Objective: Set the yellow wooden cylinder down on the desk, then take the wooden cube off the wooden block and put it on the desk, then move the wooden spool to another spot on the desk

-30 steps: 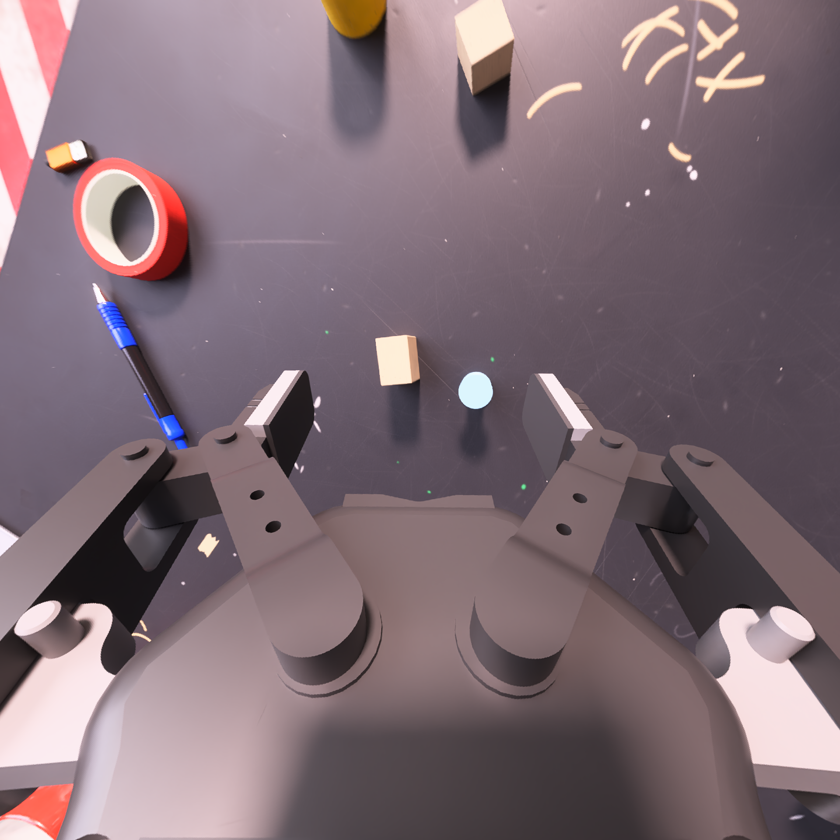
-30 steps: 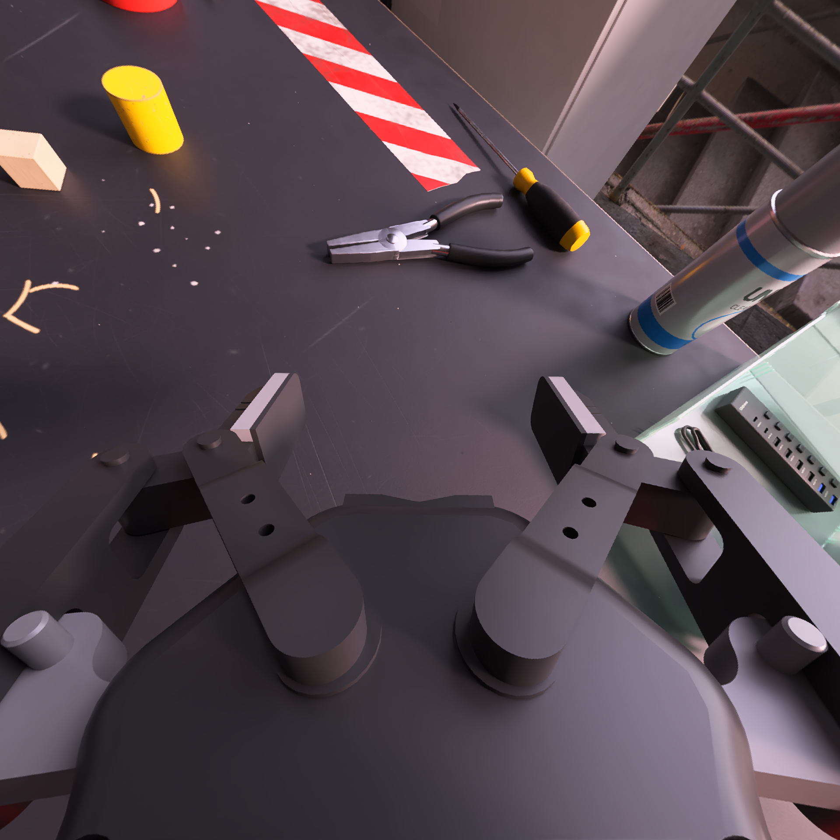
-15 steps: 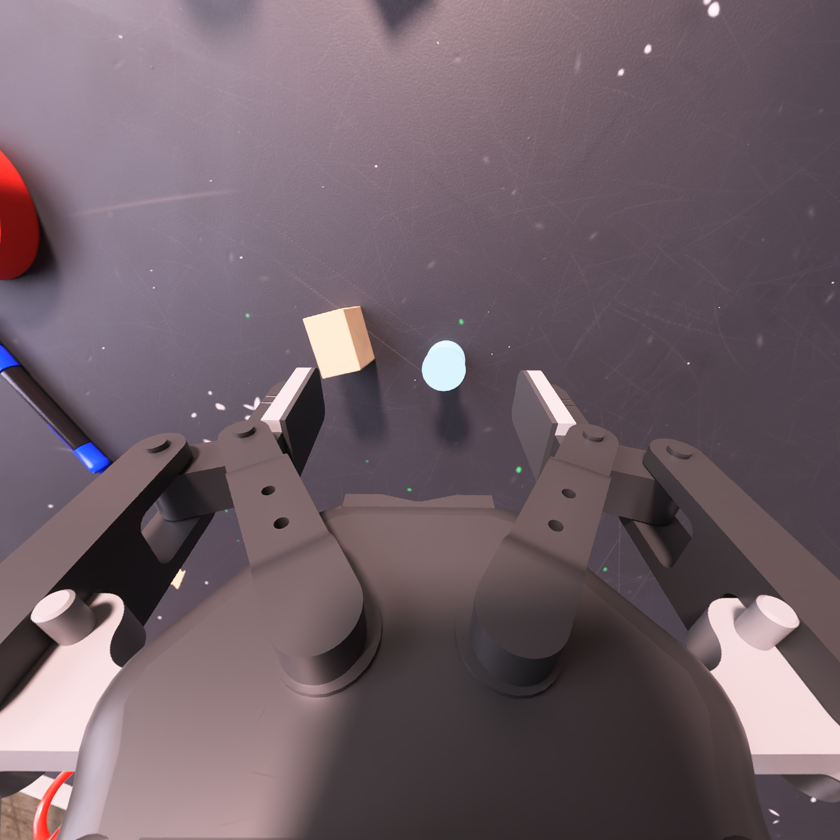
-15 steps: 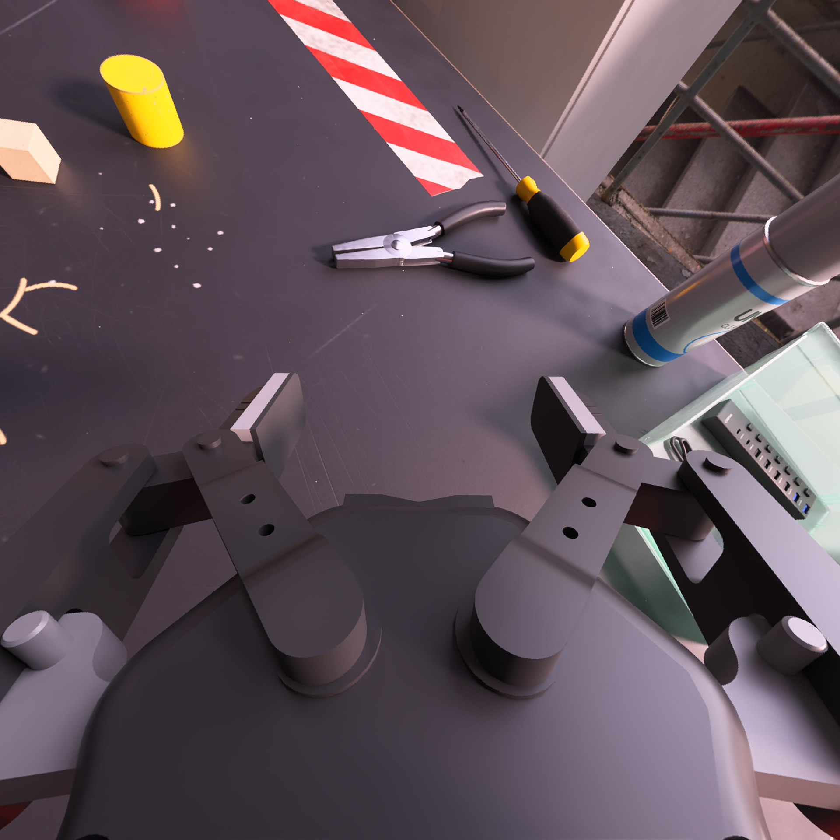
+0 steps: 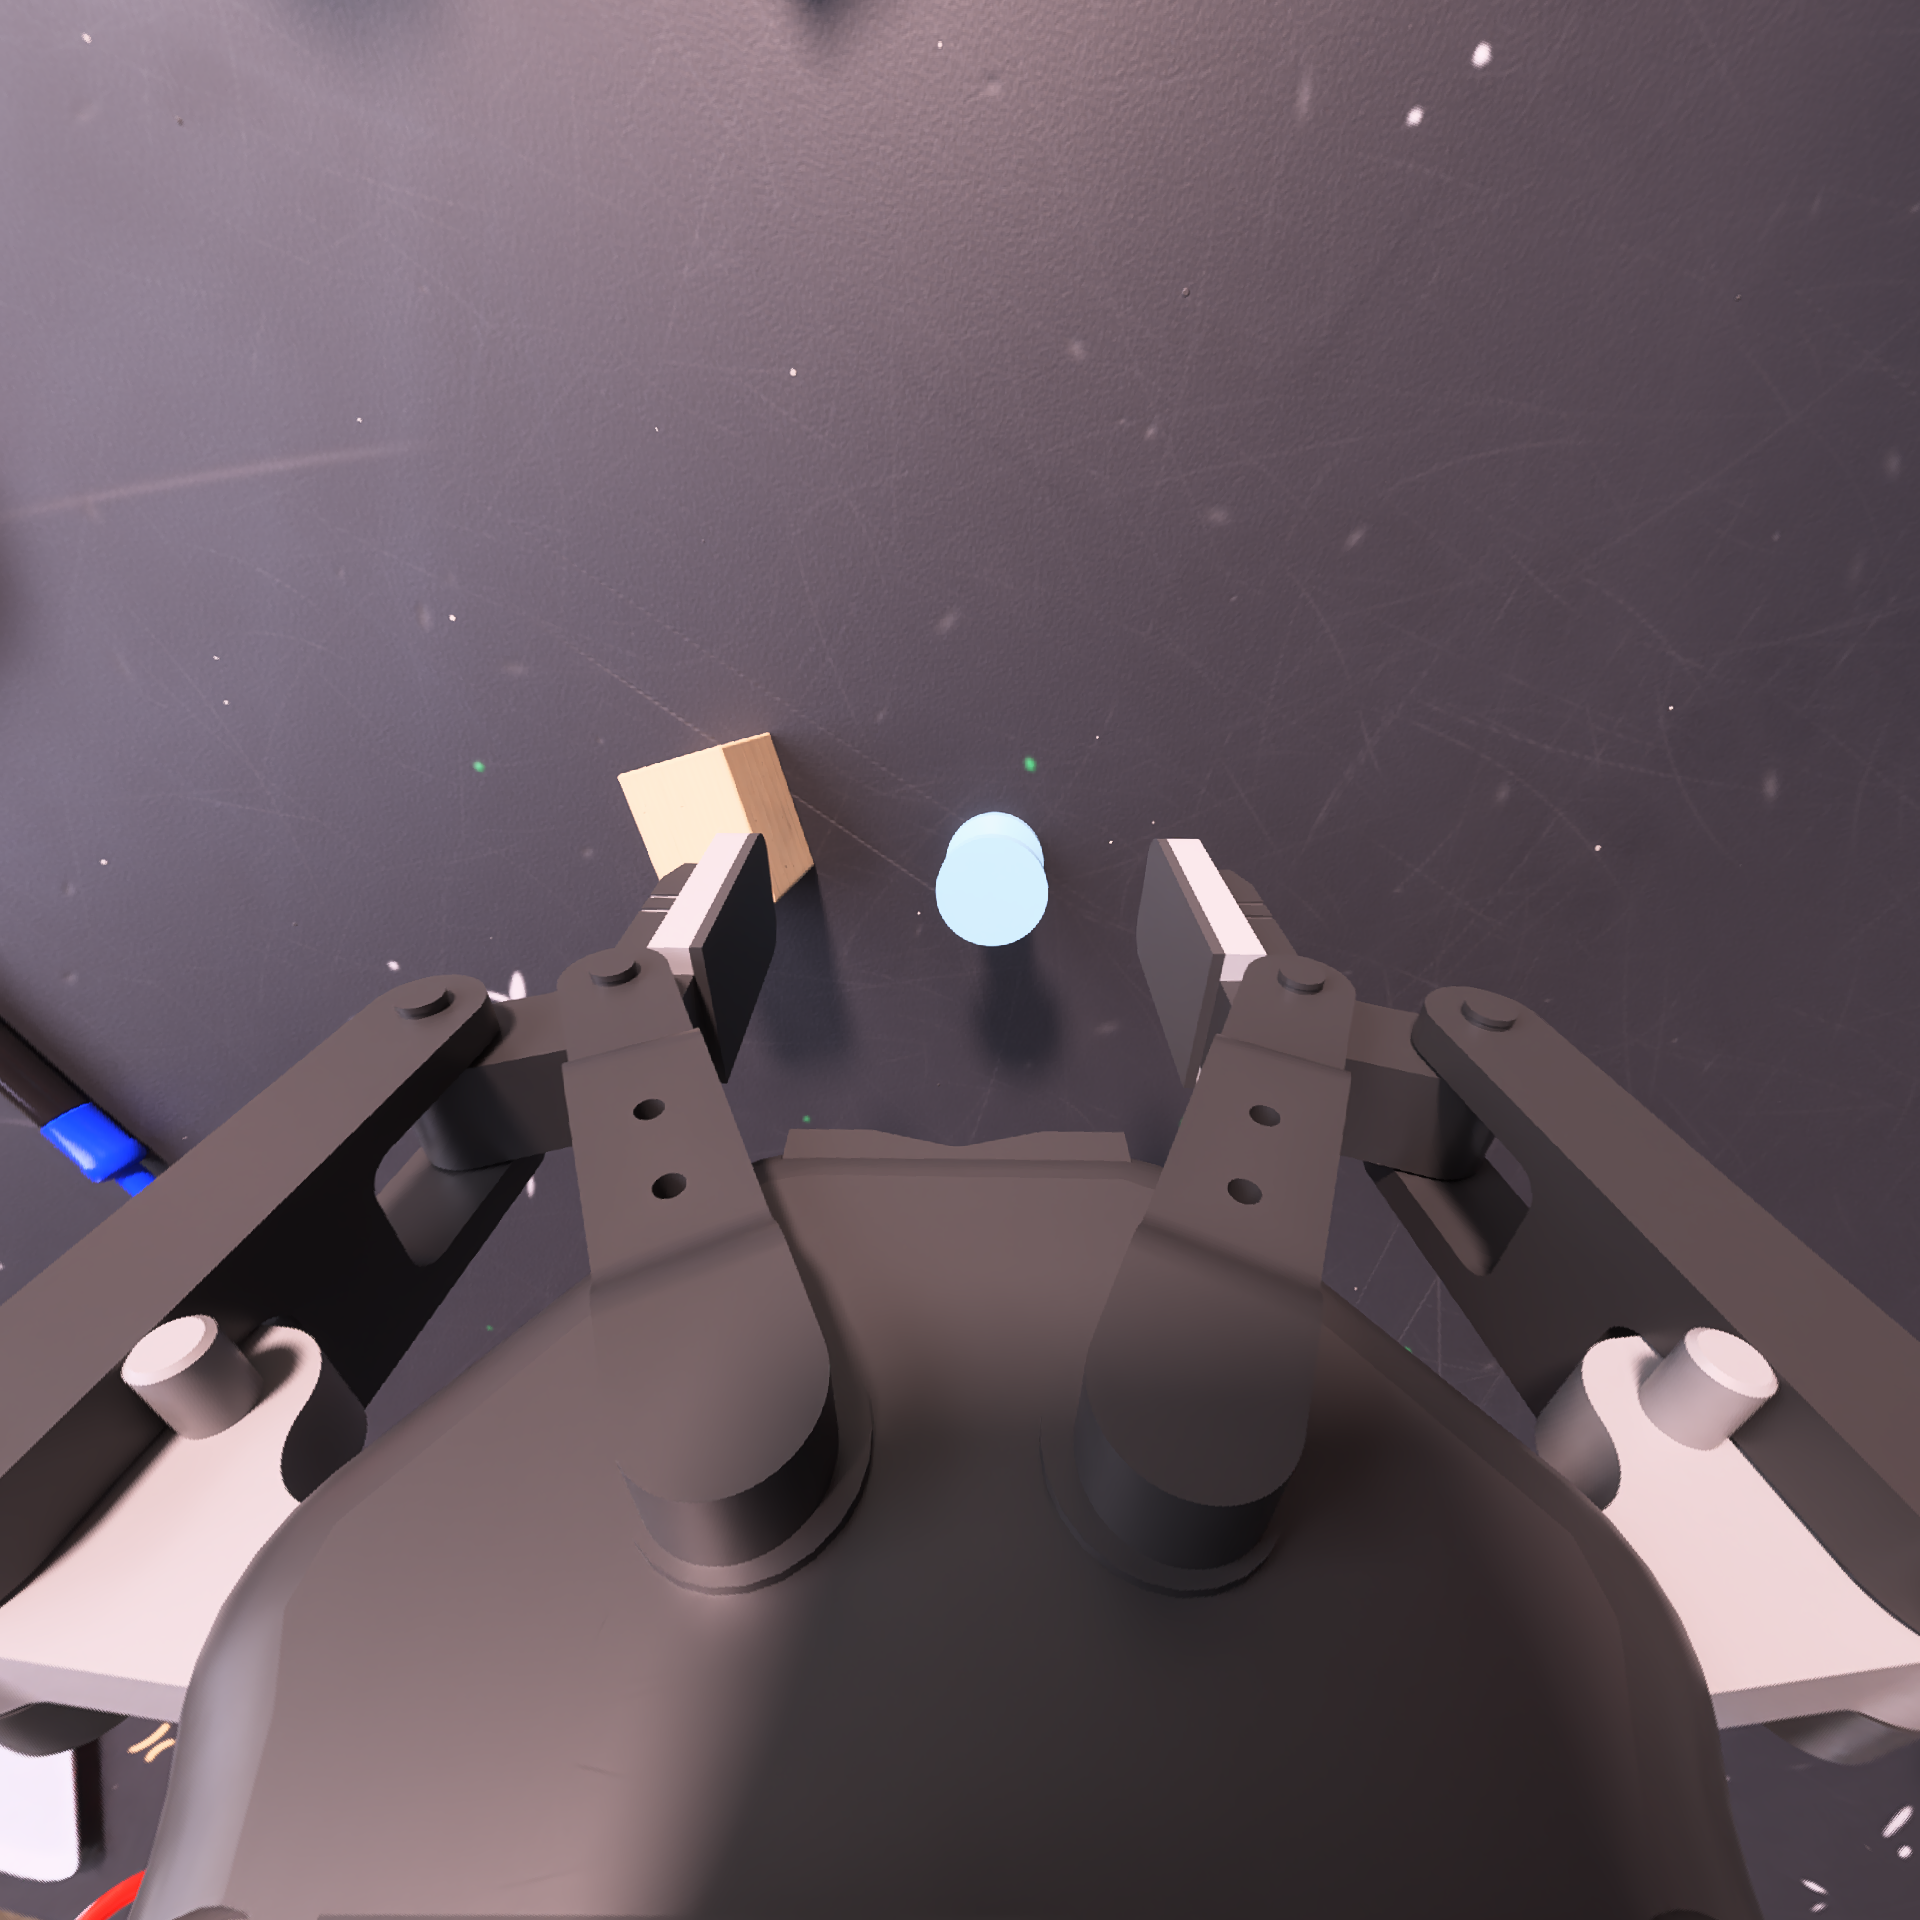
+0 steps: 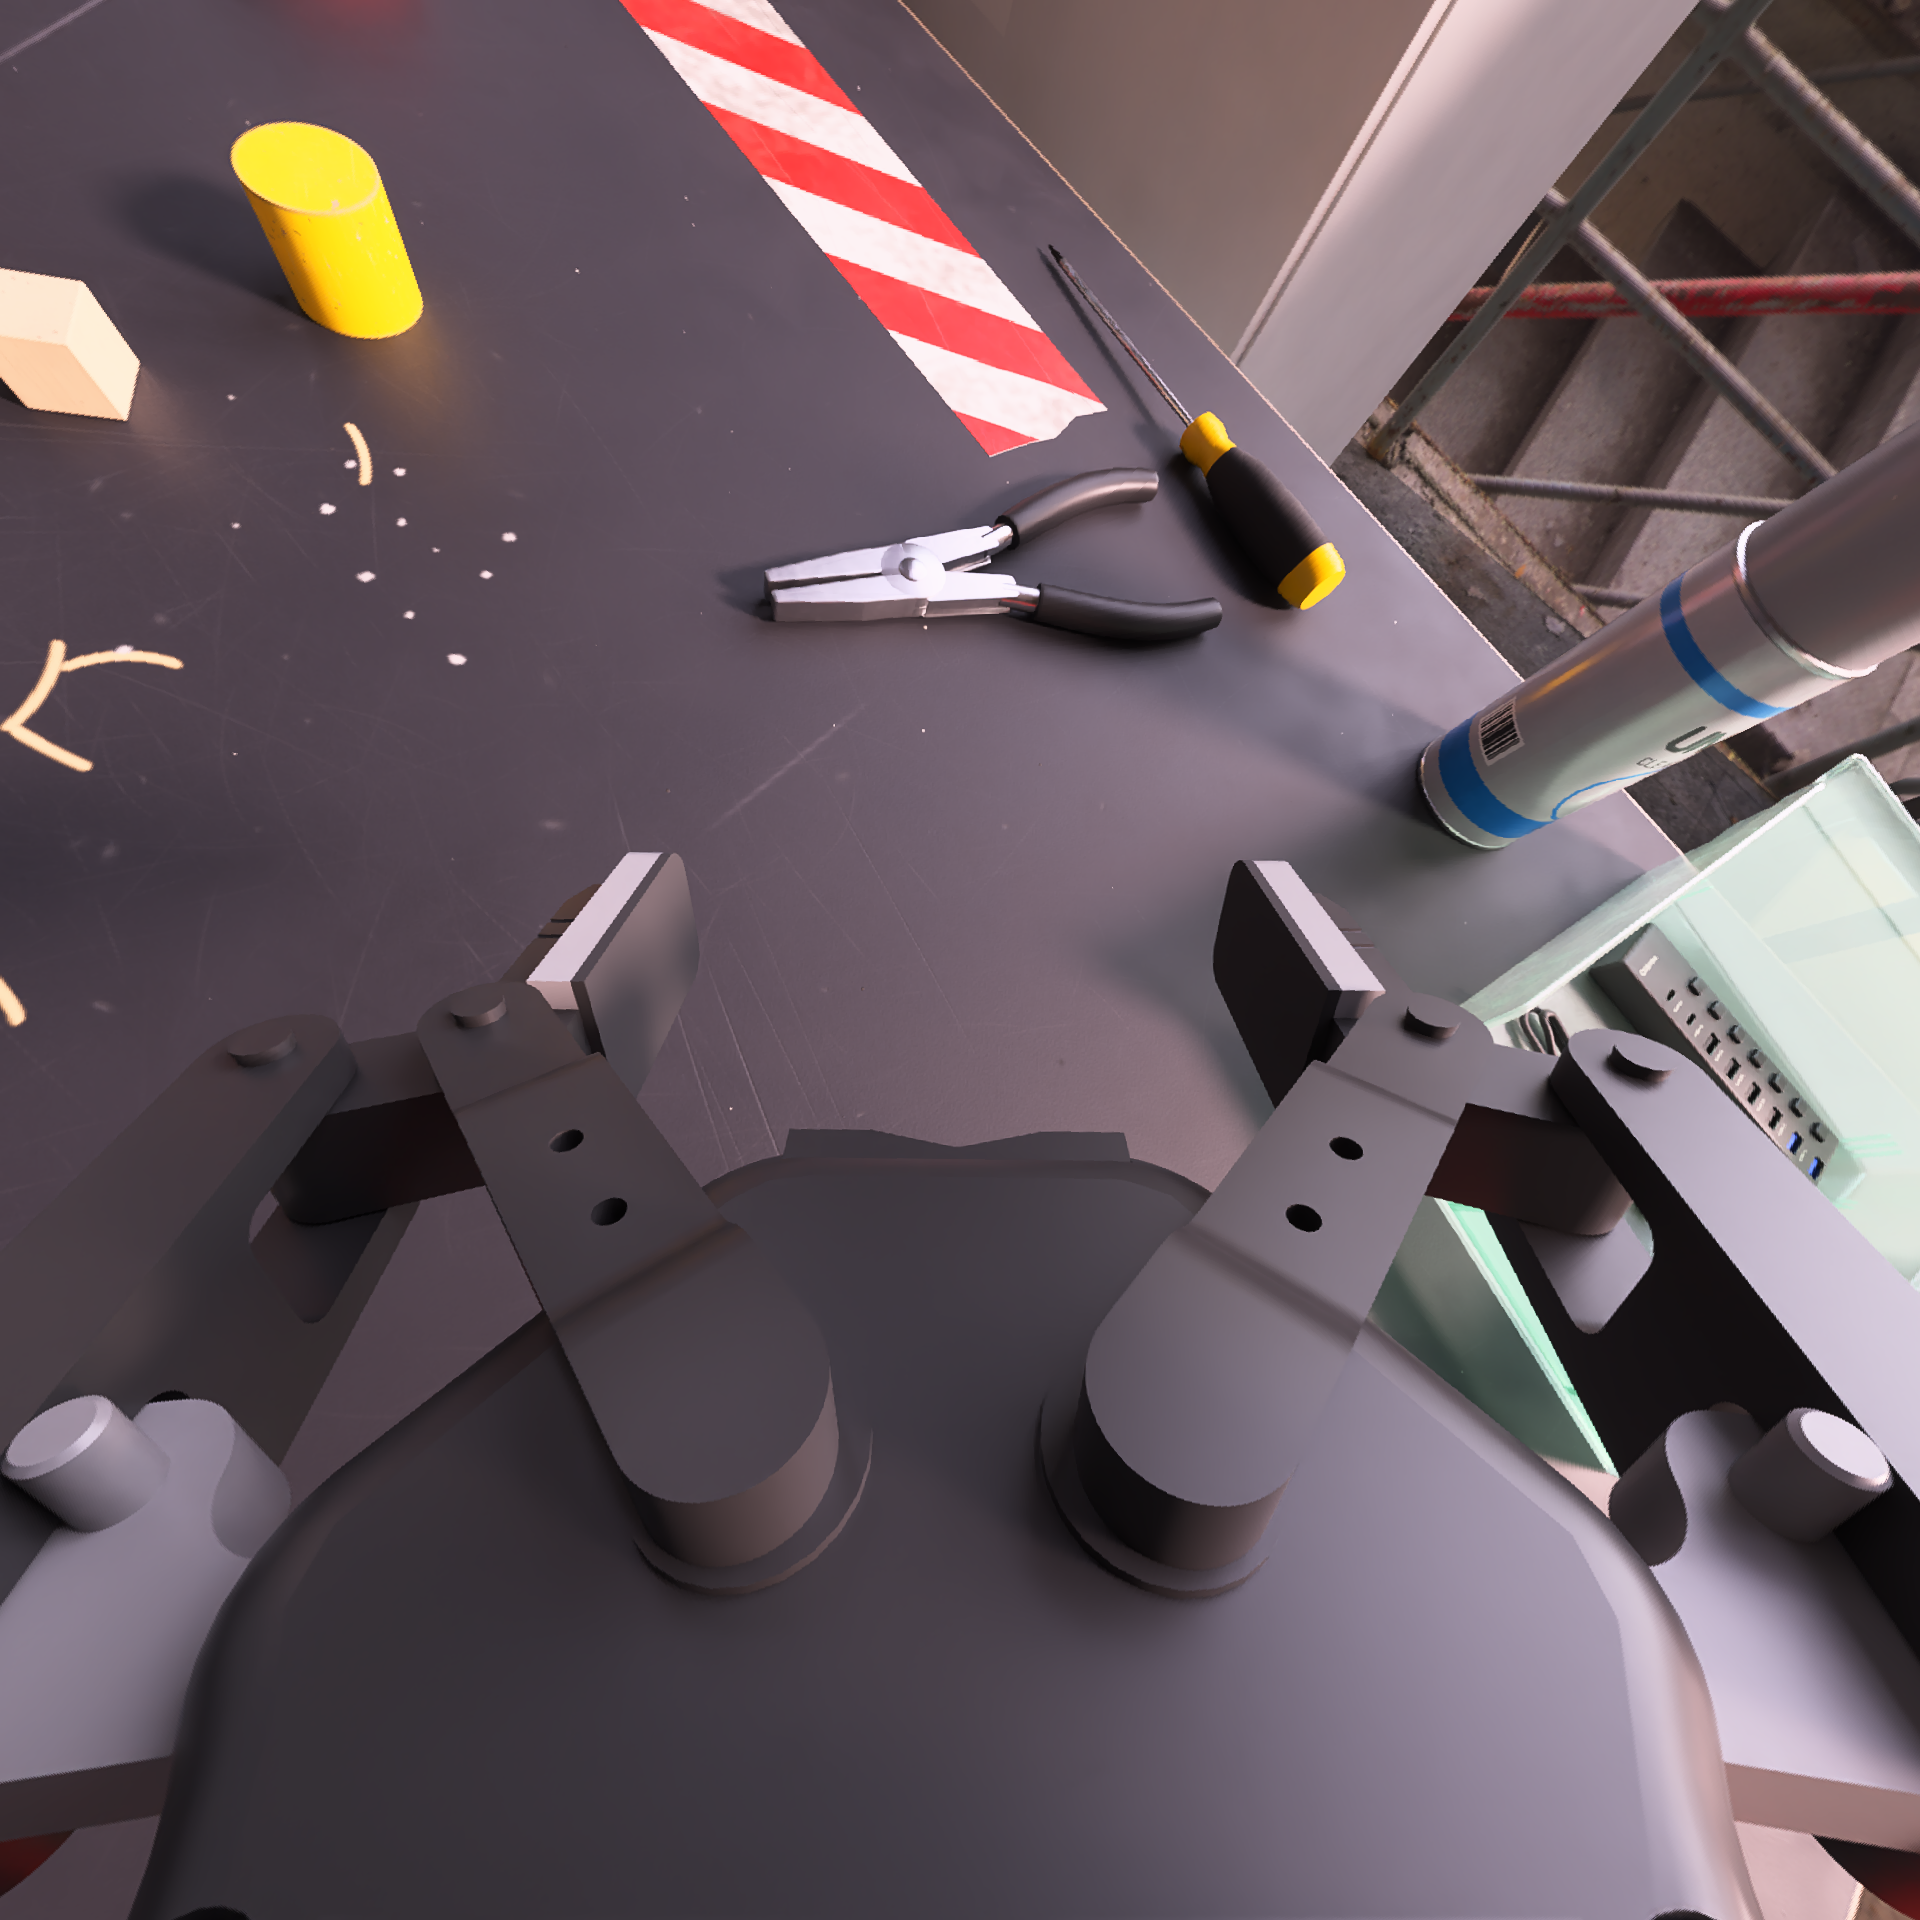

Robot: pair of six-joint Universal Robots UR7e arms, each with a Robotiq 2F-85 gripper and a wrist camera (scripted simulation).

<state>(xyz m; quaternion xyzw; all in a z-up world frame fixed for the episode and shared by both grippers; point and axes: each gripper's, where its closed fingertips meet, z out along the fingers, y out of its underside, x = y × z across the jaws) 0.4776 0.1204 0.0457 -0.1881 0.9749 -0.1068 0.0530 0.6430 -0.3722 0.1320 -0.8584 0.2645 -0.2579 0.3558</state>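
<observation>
In the left wrist view a small light-blue wooden spool (image 5: 989, 881) stands on the dark desk between my open left gripper (image 5: 961, 894) fingers, with a gap on each side. A small wooden cube (image 5: 712, 816) sits on the desk just left of the spool, and my left fingertip (image 5: 727, 914) hides its near corner. In the right wrist view the yellow wooden cylinder (image 6: 327, 234) stands upright on the desk at the far left, beside the pale wooden block (image 6: 62, 343). My right gripper (image 6: 956, 914) is open and empty above bare desk.
Pliers (image 6: 977, 582) and a black-and-yellow screwdriver (image 6: 1247, 499) lie far right near the red-white striped tape (image 6: 883, 229) and the desk edge. A silver can and a glass box (image 6: 1766, 987) are at right. A blue pen (image 5: 83, 1132) lies at left in the left wrist view.
My left gripper has come down toward the spool, which now sits between its fingers, and the fingers have narrowed a little. The right wrist view has shifted only slightly.
</observation>
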